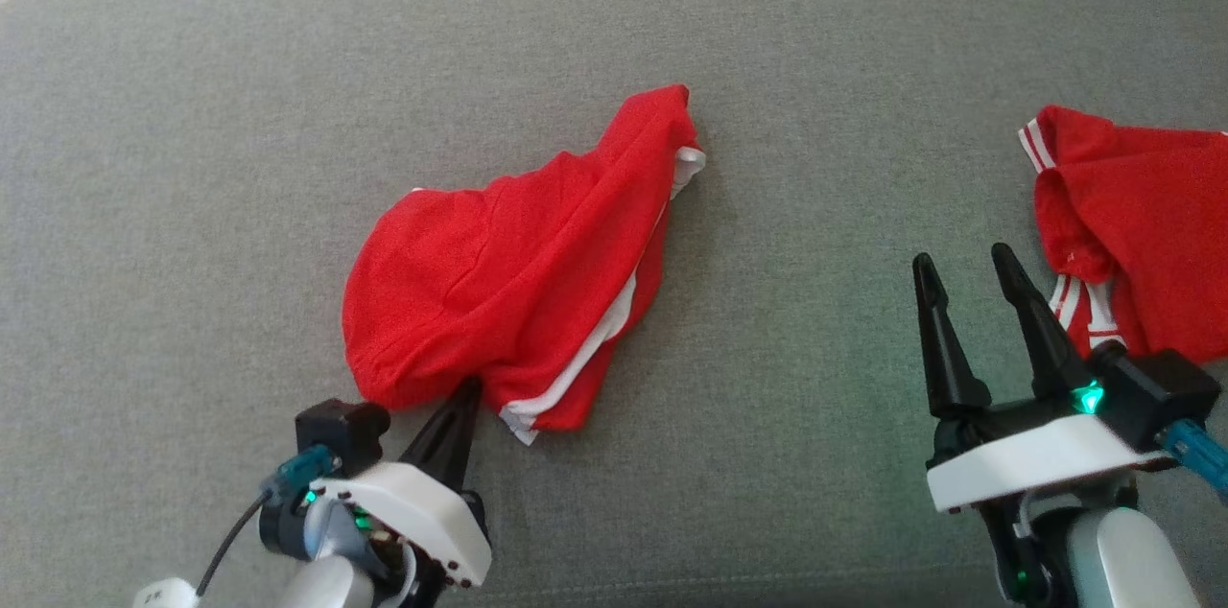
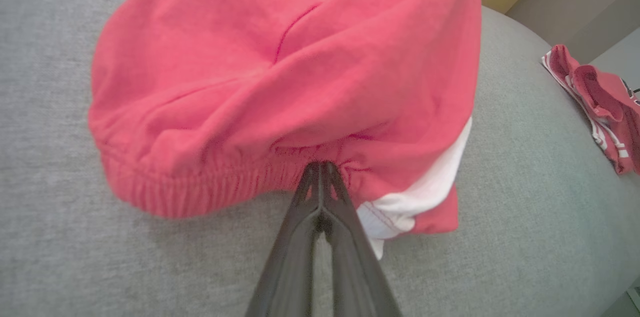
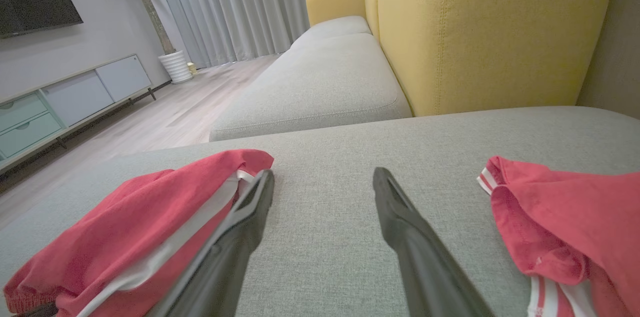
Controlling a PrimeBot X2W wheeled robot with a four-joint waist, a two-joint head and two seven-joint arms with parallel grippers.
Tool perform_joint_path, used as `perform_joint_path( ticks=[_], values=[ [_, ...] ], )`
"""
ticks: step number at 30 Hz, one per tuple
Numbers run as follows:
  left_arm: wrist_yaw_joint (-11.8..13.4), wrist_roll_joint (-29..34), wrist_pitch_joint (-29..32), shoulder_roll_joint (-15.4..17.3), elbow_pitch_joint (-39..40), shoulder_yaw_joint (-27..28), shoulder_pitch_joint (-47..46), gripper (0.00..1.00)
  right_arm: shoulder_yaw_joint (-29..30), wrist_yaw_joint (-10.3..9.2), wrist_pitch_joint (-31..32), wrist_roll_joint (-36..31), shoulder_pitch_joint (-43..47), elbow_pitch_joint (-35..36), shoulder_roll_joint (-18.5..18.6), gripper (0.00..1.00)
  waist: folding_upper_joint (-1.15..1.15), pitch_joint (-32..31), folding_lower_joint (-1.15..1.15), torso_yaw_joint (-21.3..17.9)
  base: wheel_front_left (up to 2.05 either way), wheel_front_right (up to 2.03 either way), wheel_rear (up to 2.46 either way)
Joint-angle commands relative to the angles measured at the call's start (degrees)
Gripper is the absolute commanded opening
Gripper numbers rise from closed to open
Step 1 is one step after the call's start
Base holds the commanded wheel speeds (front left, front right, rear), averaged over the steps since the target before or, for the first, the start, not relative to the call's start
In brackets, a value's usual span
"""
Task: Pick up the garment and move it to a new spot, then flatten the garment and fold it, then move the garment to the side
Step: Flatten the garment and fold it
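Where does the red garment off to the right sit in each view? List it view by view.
Head view: spare garment at the right edge, beside the right hand.
Left wrist view: spare garment small, far right.
Right wrist view: spare garment at lower right.
Shared landmark: the pinched garment, left of it in every view.

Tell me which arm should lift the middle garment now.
Left. The left gripper is shut on the elastic hem of the garment, nearest the robot. The right gripper hangs open over bare cushion, apart from it.

Left fingers (image 1: pixel 449 435) pinched together; right fingers (image 1: pixel 945 344) spread wide apart.
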State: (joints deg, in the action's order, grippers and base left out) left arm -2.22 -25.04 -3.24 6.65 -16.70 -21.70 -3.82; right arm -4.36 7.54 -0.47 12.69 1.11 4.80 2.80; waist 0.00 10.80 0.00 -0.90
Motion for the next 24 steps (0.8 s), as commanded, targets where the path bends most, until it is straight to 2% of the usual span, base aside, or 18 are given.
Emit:
perform_joint_path(
  ticks=[1, 14, 15, 16, 17, 24],
  values=[
    [-0.2, -0.3, -1.1, 0.5, 2.0, 1.7, -1.4, 0.00, -1.0, -0.05, -0.5, 0.4, -2.0, 1.7, 0.1, 1.00, 0.00, -0.1, 0.00, 0.2, 0.00, 0.00, 0.00],
    [1.8, 2.2, -3.5, 2.1, 7.0, 1.6, -1.2, 0.00, -1.0, -0.05, -0.6, 0.5, -2.3, 1.5, 0.1, 1.00, 0.00, -1.0, 0.00, 1.4, 0.00, 0.00, 0.00],
    [2.3, 2.7, -3.9, 2.3, 7.6, 1.6, -1.3, 0.03, -1.0, -0.05, -0.6, 0.5, -2.3, 1.6, 0.1, 1.00, 0.00, -1.1, 0.00, 1.5, 0.00, 0.00, 0.00],
    [2.7, 3.0, -4.2, 2.3, 8.3, 1.8, -1.3, 0.63, -1.0, -0.05, -0.5, 0.3, -2.3, 1.6, 0.1, 1.00, 0.00, -1.3, 0.00, 1.5, 0.00, 0.00, 0.00],
    [3.3, 3.4, -4.7, 2.5, 9.2, 2.0, -1.3, 1.00, -1.0, -0.05, -0.5, 0.1, -2.2, 1.8, 0.1, 1.00, 0.00, -1.4, 0.00, 1.5, 0.00, 0.00, 0.00],
    [8.0, 7.1, -8.9, 3.8, 15.0, 4.7, -1.7, 1.00, -0.7, -0.05, 0.2, -1.3, -1.3, 2.3, 0.1, 1.00, 0.00, -3.4, 0.00, 1.8, 0.00, 0.00, 0.00]
  ],
)
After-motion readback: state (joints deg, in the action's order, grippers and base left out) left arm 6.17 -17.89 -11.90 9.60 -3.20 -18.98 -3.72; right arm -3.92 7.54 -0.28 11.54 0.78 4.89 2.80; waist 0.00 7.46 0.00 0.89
